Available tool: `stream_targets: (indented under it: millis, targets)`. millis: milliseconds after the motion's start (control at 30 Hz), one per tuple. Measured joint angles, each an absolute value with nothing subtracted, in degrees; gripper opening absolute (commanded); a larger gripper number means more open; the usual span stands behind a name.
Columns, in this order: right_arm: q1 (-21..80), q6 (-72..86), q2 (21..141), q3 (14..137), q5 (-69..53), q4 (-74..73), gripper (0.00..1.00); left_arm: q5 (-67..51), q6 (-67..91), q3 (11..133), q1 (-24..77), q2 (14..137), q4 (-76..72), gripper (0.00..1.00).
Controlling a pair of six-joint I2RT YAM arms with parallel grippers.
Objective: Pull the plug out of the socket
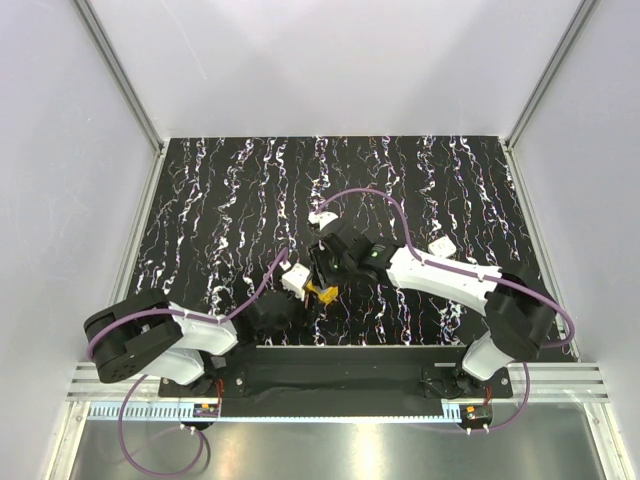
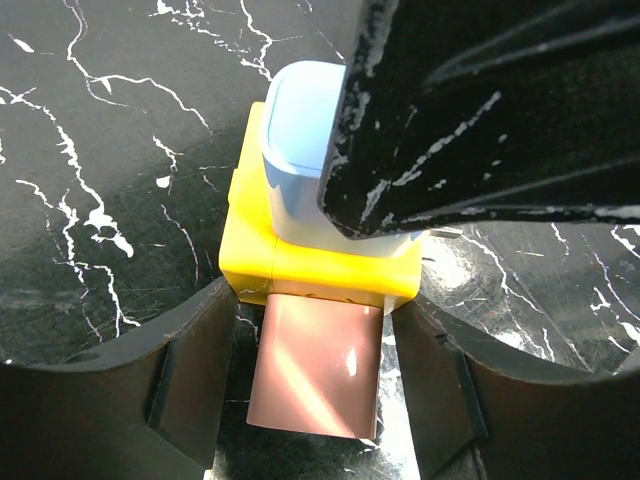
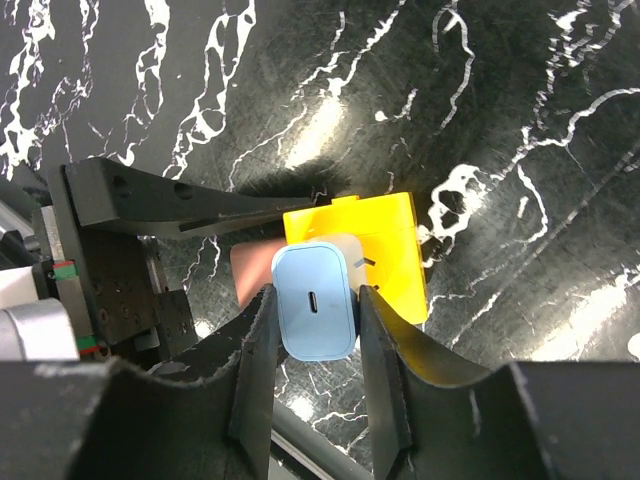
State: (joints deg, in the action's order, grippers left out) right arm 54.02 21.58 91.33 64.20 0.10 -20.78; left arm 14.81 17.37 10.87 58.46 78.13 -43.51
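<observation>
Top external view is taken up mostly by the table, a flat black slab with white marble-like veins. The two arms are bent inward over it and meet near its middle front. The step in hand is judged to be the taking hold of the plug, with no pull made yet.

The left gripper has dull black jaws that stand close on either side of the socket. Narrow gaps are seen beside the pink part, so it cannot be told whether anything is clamped. The right gripper is pressed against two opposite sides of the plug, which is thus pinched.

The socket, a bright yellow cube of smooth plastic, is found at the middle front of the table, between the grippers. The glossy brownish-pink part projects from one face. The plug is pale blue-white with rounded corners and is seated in the socket. A small slot-shaped port is seen in its outer end.

For the next move, a straight pull along the plug's axis is called for while the socket is held back. Otherwise both may be carried away together.
</observation>
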Motion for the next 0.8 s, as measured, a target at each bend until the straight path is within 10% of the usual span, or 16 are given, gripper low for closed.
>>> stream_targets:
  millis: [800]
  targets:
    - [54.3, 26.2, 84.4, 59.5, 10.9, -20.4, 0.0, 14.9, 19.1, 16.5, 59.4, 83.2, -44.7, 0.0]
